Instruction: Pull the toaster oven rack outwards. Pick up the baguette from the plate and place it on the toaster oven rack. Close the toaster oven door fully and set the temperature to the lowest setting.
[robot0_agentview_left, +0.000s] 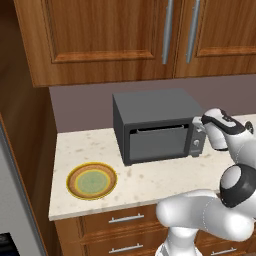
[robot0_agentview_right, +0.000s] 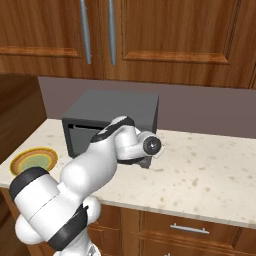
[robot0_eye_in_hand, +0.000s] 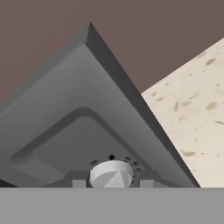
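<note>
Desk (robot0_agentview_left: 150, 182): speckled pale top under wooden cabinets.
Oven (robot0_agentview_left: 150, 107): at the back wall, door (robot0_agentview_left: 159, 144) up.
Plate (robot0_agentview_left: 92, 181): bare, front left of oven.
Tool (robot0_eye_in_hand: 113, 183): at the oven's right panel, tips either side of a white knob (robot0_eye_in_hand: 111, 173); contact unclear.

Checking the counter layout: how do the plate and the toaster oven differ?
The plate is round, flat and orange-rimmed with a green centre; the toaster oven is boxy, tall and dark grey. The plate lies near the counter's front left; the oven stands further back. Both rest on the speckled counter.
</note>
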